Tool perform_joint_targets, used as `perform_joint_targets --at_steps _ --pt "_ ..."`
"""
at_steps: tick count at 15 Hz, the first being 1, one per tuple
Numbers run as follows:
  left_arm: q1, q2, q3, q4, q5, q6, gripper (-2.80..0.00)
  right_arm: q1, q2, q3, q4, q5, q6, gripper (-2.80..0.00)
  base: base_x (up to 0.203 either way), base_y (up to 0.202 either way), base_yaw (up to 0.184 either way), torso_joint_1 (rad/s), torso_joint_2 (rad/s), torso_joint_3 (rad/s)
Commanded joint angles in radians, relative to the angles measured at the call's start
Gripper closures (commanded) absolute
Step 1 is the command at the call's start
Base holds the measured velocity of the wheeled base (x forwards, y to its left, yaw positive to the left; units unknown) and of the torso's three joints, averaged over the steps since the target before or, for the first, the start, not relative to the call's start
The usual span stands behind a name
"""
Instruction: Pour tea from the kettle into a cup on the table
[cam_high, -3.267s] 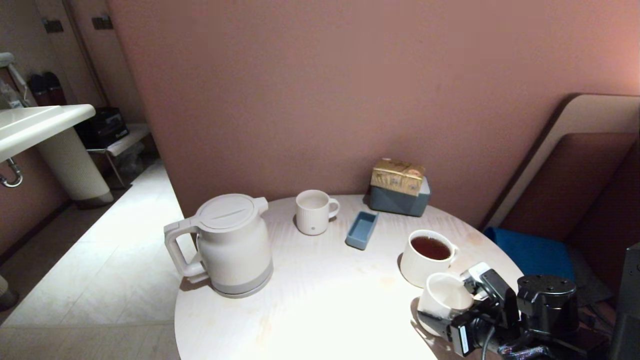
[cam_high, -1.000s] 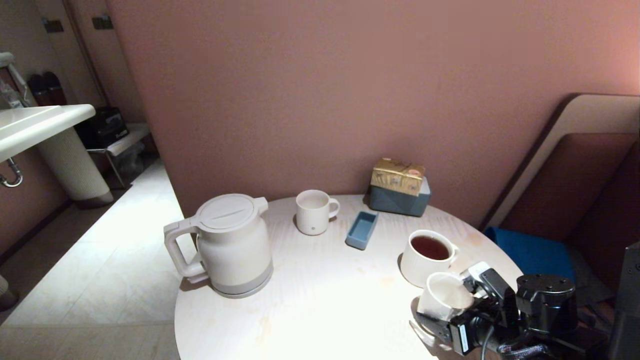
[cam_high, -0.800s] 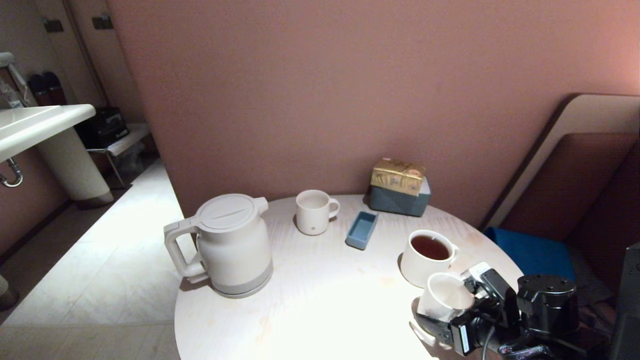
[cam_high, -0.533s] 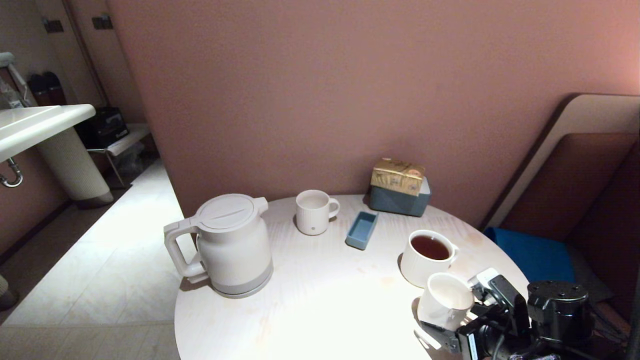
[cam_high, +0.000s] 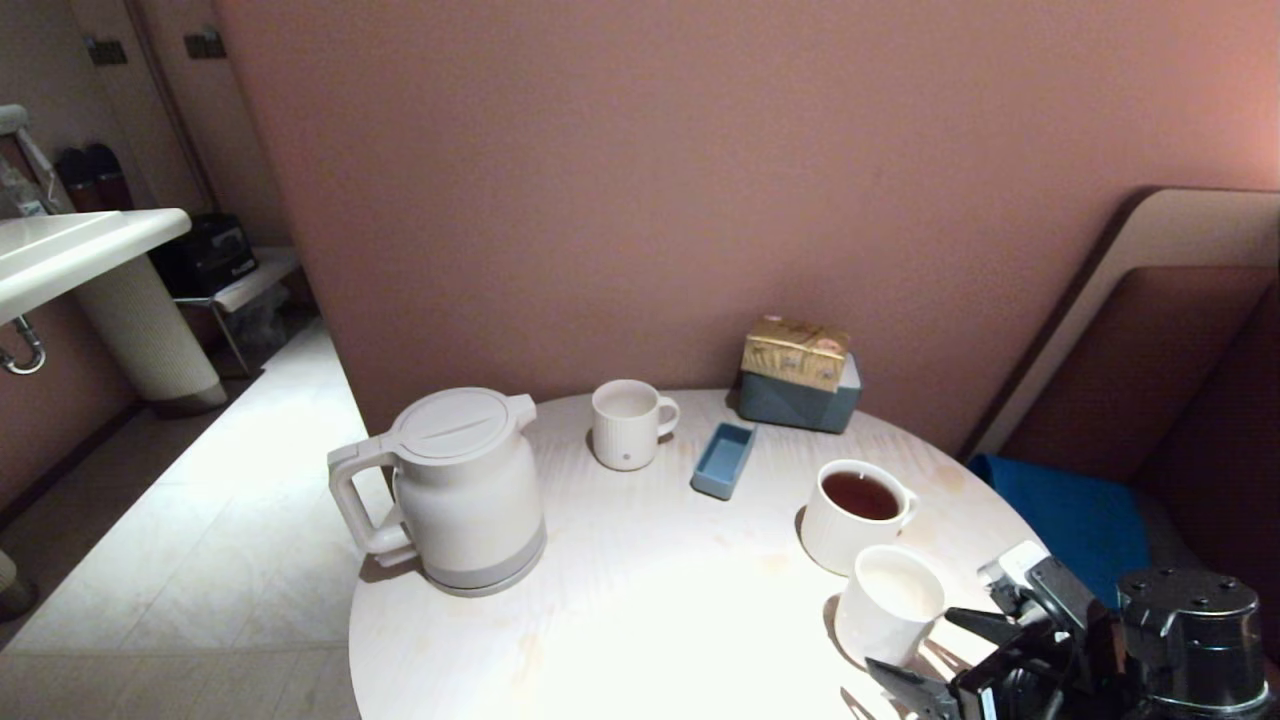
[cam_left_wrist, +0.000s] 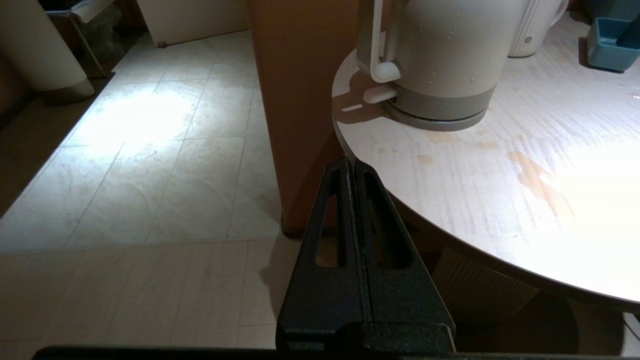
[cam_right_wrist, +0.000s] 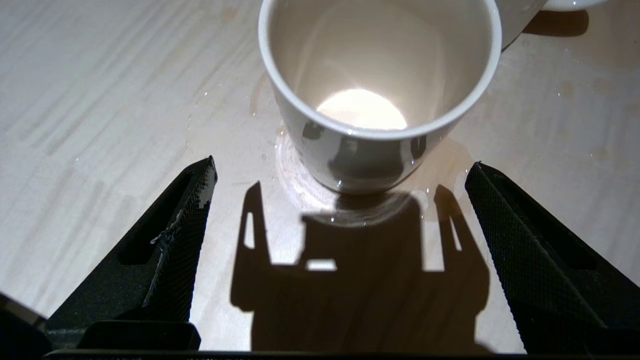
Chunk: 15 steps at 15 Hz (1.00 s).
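Here the cup (cam_high: 890, 605) stands upright and empty on the table (cam_high: 650, 590), at its near right edge, just in front of a wider mug (cam_high: 853, 513) of tea (cam_high: 860, 495). The right gripper (cam_high: 925, 655) sits low beside the cup with its jaws spread wide and nothing between them; in the wrist view the cup (cam_right_wrist: 380, 95) stands free beyond the fingers (cam_right_wrist: 170, 240), touching neither. The kettle (cam_high: 455, 490) rests on the table's left side, lid on, well apart from the cup. The left gripper (cam_left_wrist: 354, 165) hangs off the table's left edge, jaws pressed together and empty.
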Motion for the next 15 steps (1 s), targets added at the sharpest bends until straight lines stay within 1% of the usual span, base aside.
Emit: perform_joint_targets --at_steps 1,3,4,5,6,7,8,9,10,12,13,15 --pt "0.0 0.001 0.0 0.0 0.0 0.0 0.0 0.001 -0.177 -0.01 0.143 0.001 0.0 -2.8 0.0 0.0 0.0 0.0 0.0 0.0" --pt "0.0 0.001 0.0 0.0 0.0 0.0 0.0 -0.001 -0.325 -0.039 0.313 0.001 0.001 -2.8 0.0 0.0 0.0 0.0 0.0 0.0" --pt "0.0 0.001 0.0 0.0 0.0 0.0 0.0 -0.002 -0.425 -0.074 0.449 0.001 0.002 -2.8 0.0 0.0 0.0 0.0 0.0 0.0" --pt "0.0 0.001 0.0 0.0 0.0 0.0 0.0 -0.006 -0.526 -0.127 0.619 -0.001 0.005 -2.8 0.0 0.0 0.0 0.0 0.0 0.0" --pt "0.0 0.001 0.0 0.0 0.0 0.0 0.0 -0.01 -0.602 -0.179 0.752 -0.007 0.007 -2.8 0.0 0.0 0.0 0.0 0.0 0.0" --pt "0.0 0.001 0.0 0.0 0.0 0.0 0.0 -0.016 -0.69 -0.252 0.911 -0.025 0.009 -2.8 0.0 0.0 0.0 0.0 0.0 0.0" --pt "0.0 0.001 0.0 0.0 0.0 0.0 0.0 -0.021 -0.768 -0.304 1.034 -0.066 0.011 -2.8 0.0 0.0 0.0 0.0 0.0 0.0" --pt "0.0 0.001 0.0 0.0 0.0 0.0 0.0 -0.024 -0.84 -0.325 1.103 -0.14 0.011 -2.8 0.0 0.0 0.0 0.0 0.0 0.0" --pt "0.0 0.001 0.0 0.0 0.0 0.0 0.0 -0.025 -0.911 -0.331 1.142 -0.207 0.01 -2.8 0.0 0.0 0.0 0.0 0.0 0.0" --pt "0.0 0.001 0.0 0.0 0.0 0.0 0.0 -0.029 -1.042 -0.353 1.246 -0.289 0.017 -2.8 0.0 0.0 0.0 0.0 0.0 0.0" --pt "0.0 0.001 0.0 0.0 0.0 0.0 0.0 -0.037 -1.099 -0.374 1.317 -0.321 0.037 -2.8 0.0 0.0 0.0 0.0 0.0 0.0" --pt "0.0 0.001 0.0 0.0 0.0 0.0 0.0 -0.076 -1.189 -0.395 1.388 -0.395 0.058 -2.8 0.0 0.0 0.0 0.0 0.0 0.0"
